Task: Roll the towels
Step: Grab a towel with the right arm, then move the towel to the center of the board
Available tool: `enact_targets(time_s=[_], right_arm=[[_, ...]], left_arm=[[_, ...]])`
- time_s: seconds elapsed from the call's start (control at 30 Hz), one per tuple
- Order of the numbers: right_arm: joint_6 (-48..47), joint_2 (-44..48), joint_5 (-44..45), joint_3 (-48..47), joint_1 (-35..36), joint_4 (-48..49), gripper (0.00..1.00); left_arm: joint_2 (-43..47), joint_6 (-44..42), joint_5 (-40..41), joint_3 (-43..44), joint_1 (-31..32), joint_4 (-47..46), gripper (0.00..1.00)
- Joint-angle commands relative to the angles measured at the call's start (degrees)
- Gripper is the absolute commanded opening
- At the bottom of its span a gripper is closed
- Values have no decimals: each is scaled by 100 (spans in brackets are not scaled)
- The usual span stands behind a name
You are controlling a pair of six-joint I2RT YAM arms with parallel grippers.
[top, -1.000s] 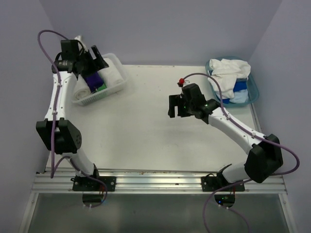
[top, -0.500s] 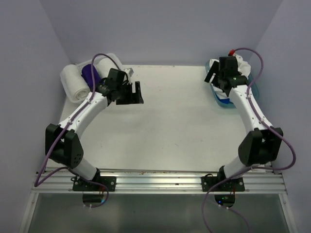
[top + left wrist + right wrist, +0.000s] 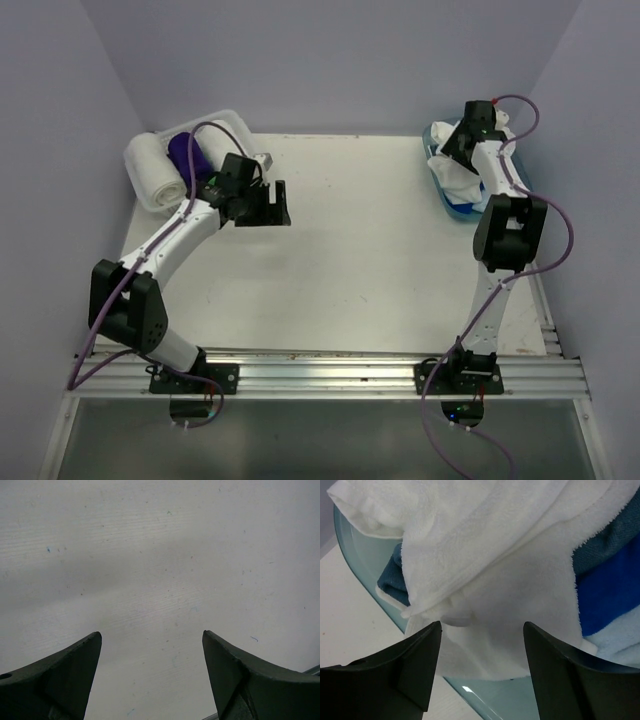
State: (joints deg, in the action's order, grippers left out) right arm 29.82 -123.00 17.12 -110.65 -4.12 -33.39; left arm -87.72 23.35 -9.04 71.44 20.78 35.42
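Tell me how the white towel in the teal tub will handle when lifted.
Likely floppy: the white towel lies in loose, sagging folds. Its terry pile should grip well, not slip. It may drag the blue towel tucked beneath it.

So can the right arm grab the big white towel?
Probably yes. The right end effector hangs open just above the white towel heaped on top in the tub, with nothing between them.

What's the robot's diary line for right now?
left fingers: open, over white table | right fingers: open, over crumpled white cloth towel in translucent teal plastic tub
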Motion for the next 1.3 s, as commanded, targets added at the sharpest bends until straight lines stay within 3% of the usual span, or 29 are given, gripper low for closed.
enact_targets(time_s=[0.0,0.03,0.07,0.17,0.23,0.5,0.73,1.07,1.27], right_arm=[[-161,-347,151,-615,52,8,69],[-161,-382,142,-650,52,16,63],[-170,-391,107,-651,52,42,47],[-258,-208,71,-625,52,34,15],[-319,-32,133,-546,52,60,0],[-363,1637,-42,61,52,455,0],[-179,3140,-991,70,52,930,0],[-117,3721,-1825,-334,113,895,0],[-213,4099,-2494,-545,525,957,0]], left_arm=[[-69,-243,148,54,23,-167,85],[-78,-261,157,54,23,-176,85],[-78,-287,192,54,23,-176,85],[-175,-375,455,133,23,-97,85],[-280,-419,499,247,23,-62,85],[-438,-367,552,511,14,-53,85],[-817,-261,641,793,14,220,85],[-439,-95,807,670,14,246,85],[-325,81,728,678,-82,325,85]])
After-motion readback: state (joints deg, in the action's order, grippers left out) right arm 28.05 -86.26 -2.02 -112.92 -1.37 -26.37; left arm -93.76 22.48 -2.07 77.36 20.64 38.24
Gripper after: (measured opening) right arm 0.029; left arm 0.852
